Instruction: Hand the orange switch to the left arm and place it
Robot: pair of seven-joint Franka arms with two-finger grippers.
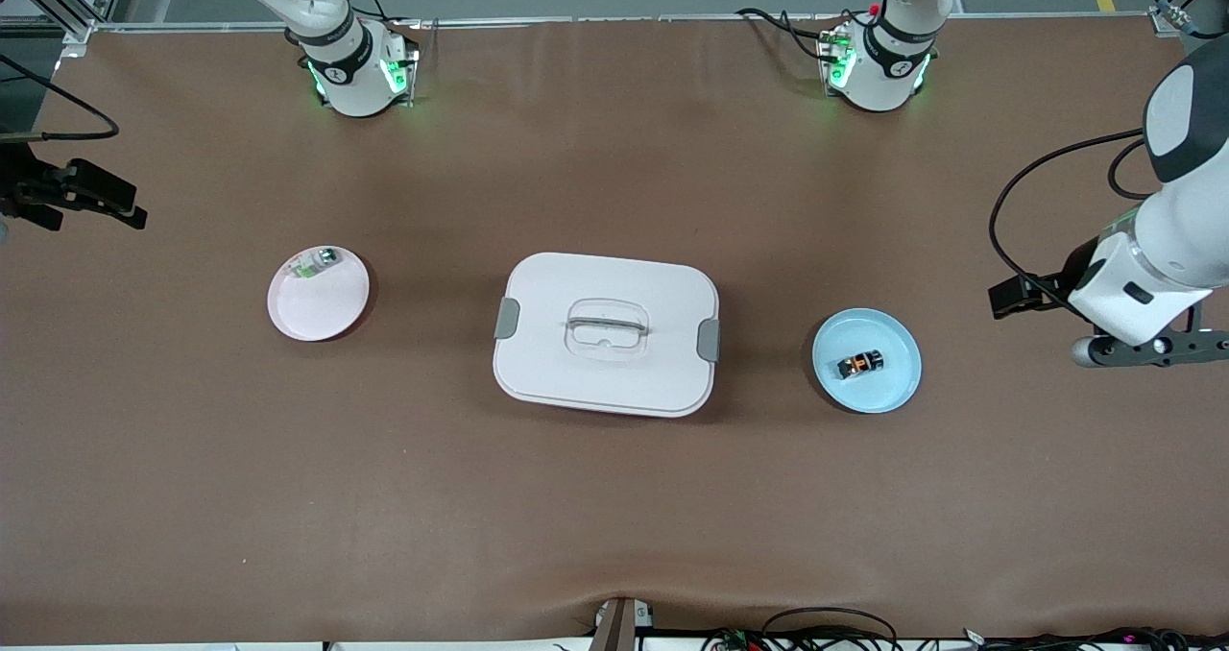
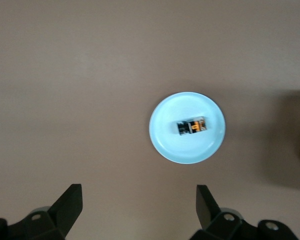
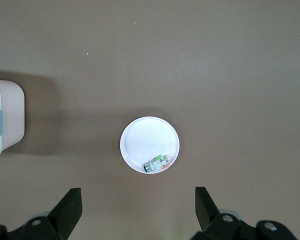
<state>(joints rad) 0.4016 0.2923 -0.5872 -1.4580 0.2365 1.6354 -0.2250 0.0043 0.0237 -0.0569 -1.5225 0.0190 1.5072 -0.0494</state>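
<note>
While flat, orange switch [image 1: 860,364] lengthwise (table-long).

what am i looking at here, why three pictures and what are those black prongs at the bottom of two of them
These are two robot arms at a brown table. The big picture looks down from a high camera facing them. The other two come from cameras on each arm's wrist, and the black prongs are that arm's own pincer.

The left pincer hangs open over bare table at its arm's end, looking at a blue plate with the orange switch on it. The right pincer hangs open at its arm's end, looking at a pink plate holding a small green-and-silver part. A white box with a lid sits between the plates. Nothing is held.
</note>
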